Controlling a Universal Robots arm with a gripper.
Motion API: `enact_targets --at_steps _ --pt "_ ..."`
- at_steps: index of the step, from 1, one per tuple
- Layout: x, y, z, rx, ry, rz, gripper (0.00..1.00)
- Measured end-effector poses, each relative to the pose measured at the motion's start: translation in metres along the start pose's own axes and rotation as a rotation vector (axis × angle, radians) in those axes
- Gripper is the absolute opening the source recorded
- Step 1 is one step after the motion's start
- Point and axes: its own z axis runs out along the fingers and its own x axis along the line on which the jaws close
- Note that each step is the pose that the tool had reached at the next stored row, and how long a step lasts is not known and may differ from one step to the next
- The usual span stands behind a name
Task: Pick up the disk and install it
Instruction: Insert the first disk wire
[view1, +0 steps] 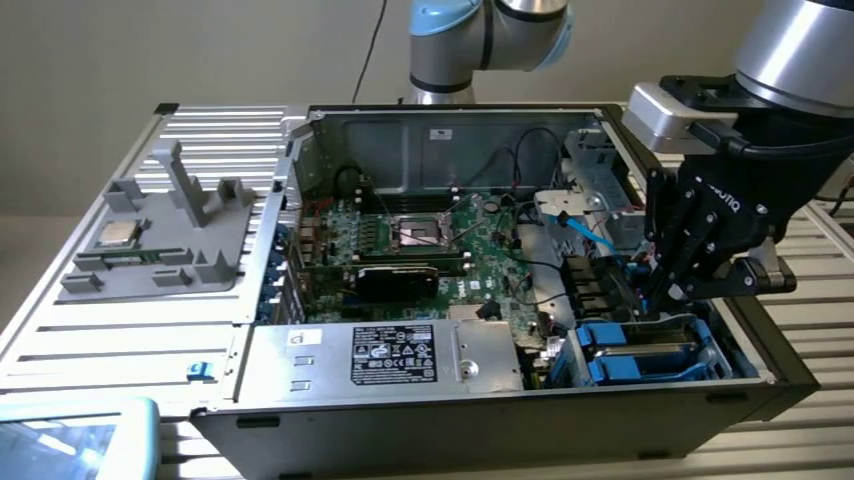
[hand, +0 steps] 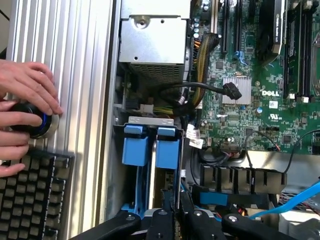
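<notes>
Two blue-framed drives (hand: 136, 147) stand upright side by side in one bay (hand: 150, 120); something thin is clamped edge-on between the narrow jaws of one gripper (hand: 175, 222). Two hands (hand: 27, 87) touch one knob (hand: 30, 125) beside one keyboard (hand: 30, 195).

Your arm (view1: 491, 30) wears silver-grey tubing and pale blue joint caps, with a black cable (view1: 371, 50) running up behind its base. At the wrist, a grey boxy mount (view1: 681, 112) sits above your black hand (view1: 665, 298), stamped with small white lettering. Its jointed black fingers (hand: 210, 225) are linked bars, each pivot pinned with a round screw head.
</notes>
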Motion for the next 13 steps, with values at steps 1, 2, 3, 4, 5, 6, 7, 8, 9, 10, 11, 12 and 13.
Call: enact_targets --at_steps 1,2,3,4,5,6,7,8,9,10,11,12,13 --pt "0.0000 0.0000 0.0000 -0.0001 0.0001 0.000 0.16" --pt "0.0000 0.0000 0.0000 -0.0001 0.0000 0.000 0.16" --pt "0.0000 -0.0002 -0.0001 -0.0005 0.0006 0.000 0.16" --pt "0.0001 -0.0012 0.0000 -0.0014 0.0008 0.000 0.16" --pt "0.0002 -0.0027 -0.0001 -0.0026 0.0007 0.000 0.16" --pt "0.0002 -0.0040 -0.0003 -0.0032 0.0009 0.000 0.16" --pt "0.0001 -0.0044 -0.0002 -0.0043 0.0006 0.001 0.16" --pt "0.0001 -0.0044 0.0002 -0.0054 0.0003 0.004 0.16" --pt "0.0002 -0.0045 0.0006 -0.0065 0.0000 0.007 0.16" --pt "0.0004 -0.0045 0.0010 -0.0073 -0.0002 0.010 0.16" --pt "0.0010 -0.0046 0.0014 -0.0086 -0.0005 0.013 0.16" --pt "0.0014 -0.0046 0.0018 -0.0107 -0.0009 0.015 0.16" --pt "0.0018 -0.0046 0.0022 -0.0135 -0.0021 0.018 0.16"
